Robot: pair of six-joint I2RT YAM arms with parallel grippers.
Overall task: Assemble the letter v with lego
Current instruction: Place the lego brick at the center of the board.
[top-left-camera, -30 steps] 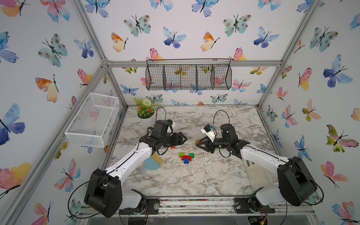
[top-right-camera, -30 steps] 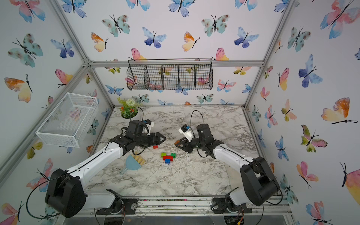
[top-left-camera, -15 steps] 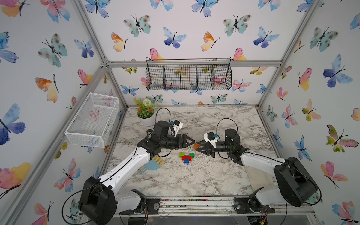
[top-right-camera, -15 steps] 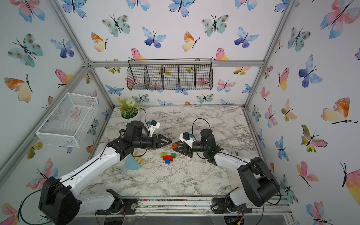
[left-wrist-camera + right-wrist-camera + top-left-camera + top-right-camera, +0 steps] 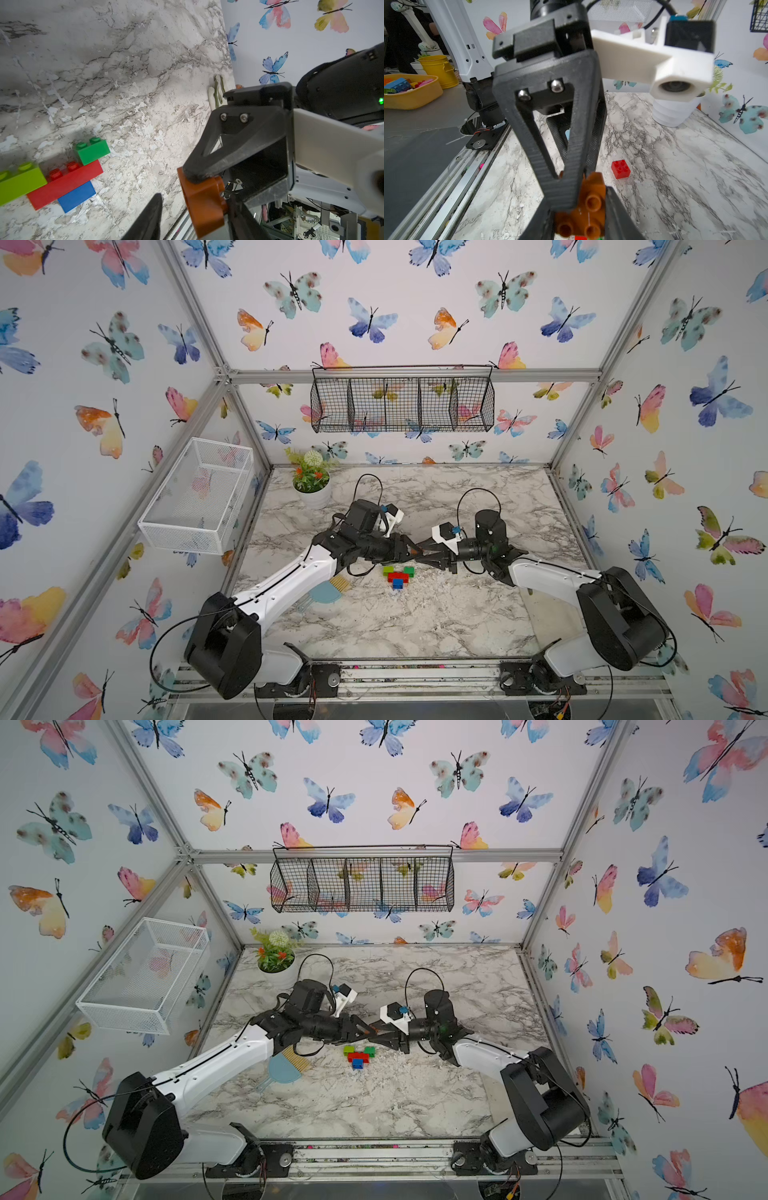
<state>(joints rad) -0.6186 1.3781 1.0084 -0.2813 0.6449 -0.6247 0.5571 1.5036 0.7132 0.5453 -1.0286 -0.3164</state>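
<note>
Butterfly wallpaper [image 5: 374, 323] on left, far, right walls. Aluminium frame [image 5: 540, 375] at corners. Black wire basket [image 5: 402, 404] hung on far wall; white mesh basket [image 5: 195, 506] on left wall. Marble tabletop [image 5: 415, 622]; potted plant [image 5: 311, 483] in far left corner. Even, bright light.

The left arm [image 5: 286, 578] and right arm [image 5: 552, 574] wear white shells, black joint housings, looped black cables. Black ribbed triangular fingers [image 5: 546, 70] each carry two silver screws.

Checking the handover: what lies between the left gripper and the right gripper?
An orange brick, gripped by the right gripper, sits between the fingers of the left gripper; the left wrist view shows it.
</note>
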